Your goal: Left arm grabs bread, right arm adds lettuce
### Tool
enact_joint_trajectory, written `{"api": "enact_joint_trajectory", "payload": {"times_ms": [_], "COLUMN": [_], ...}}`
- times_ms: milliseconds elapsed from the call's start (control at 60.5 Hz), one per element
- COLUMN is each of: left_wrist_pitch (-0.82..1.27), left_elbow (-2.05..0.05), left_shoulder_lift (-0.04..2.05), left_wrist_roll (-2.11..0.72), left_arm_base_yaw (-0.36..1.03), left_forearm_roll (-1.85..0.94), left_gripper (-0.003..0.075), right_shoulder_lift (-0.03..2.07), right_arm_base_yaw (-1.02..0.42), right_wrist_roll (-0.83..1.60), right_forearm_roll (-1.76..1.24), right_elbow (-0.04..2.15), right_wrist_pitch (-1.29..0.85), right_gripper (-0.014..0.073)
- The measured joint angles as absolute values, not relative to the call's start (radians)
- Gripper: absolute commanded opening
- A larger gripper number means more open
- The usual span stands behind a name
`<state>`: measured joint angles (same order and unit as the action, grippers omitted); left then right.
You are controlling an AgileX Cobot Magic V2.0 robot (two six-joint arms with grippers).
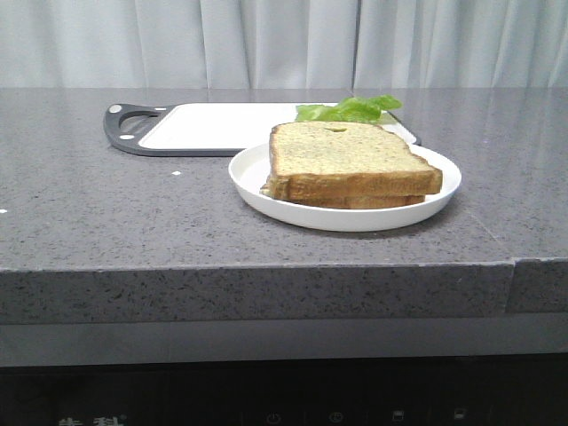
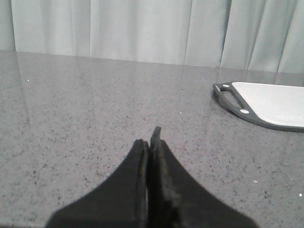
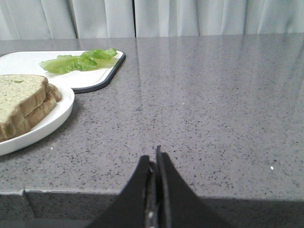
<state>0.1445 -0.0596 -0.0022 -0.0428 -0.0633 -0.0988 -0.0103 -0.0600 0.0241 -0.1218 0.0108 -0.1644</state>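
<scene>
The bread [image 1: 346, 160], a thick tan slice with a small dent in its far edge, lies on top of a thinner like slice [image 1: 359, 201] on a white plate [image 1: 266, 191]; it also shows in the right wrist view [image 3: 19, 97]. The green ruffled lettuce [image 1: 351, 109] lies on the white cutting board [image 1: 213, 124] behind the plate, and shows in the right wrist view [image 3: 78, 61]. Neither arm shows in the front view. My left gripper [image 2: 149, 140] is shut and empty over bare counter. My right gripper [image 3: 153, 159] is shut and empty near the counter's front edge, right of the plate.
The cutting board has a dark grey rim and handle [image 1: 124, 124], which also shows in the left wrist view [image 2: 232, 97]. The grey speckled counter [image 1: 106, 222] has a seam at its front right [image 1: 515, 284]. A pale curtain [image 1: 284, 40] hangs behind.
</scene>
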Motion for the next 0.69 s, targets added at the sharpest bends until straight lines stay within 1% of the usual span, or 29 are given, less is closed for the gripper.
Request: {"api": "enact_joint_trajectory", "payload": {"times_ms": [132,264,380,430,463,496,512,611,628,677,694], "left_wrist_pitch": [0.205,0.222,0.225,0.228,0.230,0.230,0.232,0.232,0.232,0.232,0.232], "left_elbow": [-0.223,-0.337,-0.378,-0.384,-0.385,-0.385,-0.385,-0.386,-0.386,-0.386,-0.386], "left_shoulder_lift": [0.087,0.246,0.352,0.377,0.383,0.389,0.391,0.392,0.392,0.392,0.392], "left_wrist_roll": [-0.043,-0.043,-0.043,-0.043,-0.043,-0.043,-0.043,-0.043,-0.043,-0.043,-0.043], "left_arm_base_yaw": [-0.063,-0.063,-0.063,-0.063,-0.063,-0.063,-0.063,-0.063,-0.063,-0.063,-0.063], "left_forearm_roll": [-0.080,-0.078,-0.078,-0.078,-0.078,-0.078,-0.078,-0.078,-0.078,-0.078,-0.078], "left_gripper": [-0.0021,-0.0020,-0.0019,-0.0013,0.0010,0.0050,0.0082,0.0304,0.0356,0.0447,0.0463], "right_shoulder_lift": [0.018,0.147,0.250,0.272,0.284,0.289,0.290,0.292,0.292,0.292,0.292], "right_arm_base_yaw": [-0.060,-0.060,-0.060,-0.060,-0.060,-0.060,-0.060,-0.060,-0.060,-0.060,-0.060], "right_wrist_roll": [0.024,0.024,0.024,0.024,0.024,0.024,0.024,0.024,0.024,0.024,0.024], "right_forearm_roll": [-0.122,-0.122,-0.122,-0.122,-0.122,-0.122,-0.122,-0.122,-0.122,-0.122,-0.122], "right_elbow": [0.180,0.328,0.387,0.395,0.396,0.396,0.396,0.396,0.396,0.396,0.396], "right_wrist_pitch": [-0.294,-0.355,-0.371,-0.373,-0.373,-0.375,-0.378,-0.380,-0.382,-0.382,-0.382], "right_gripper": [-0.0060,-0.0060,-0.0056,-0.0040,-0.0017,0.0015,0.0038,0.0189,0.0224,0.0302,0.0332]}}
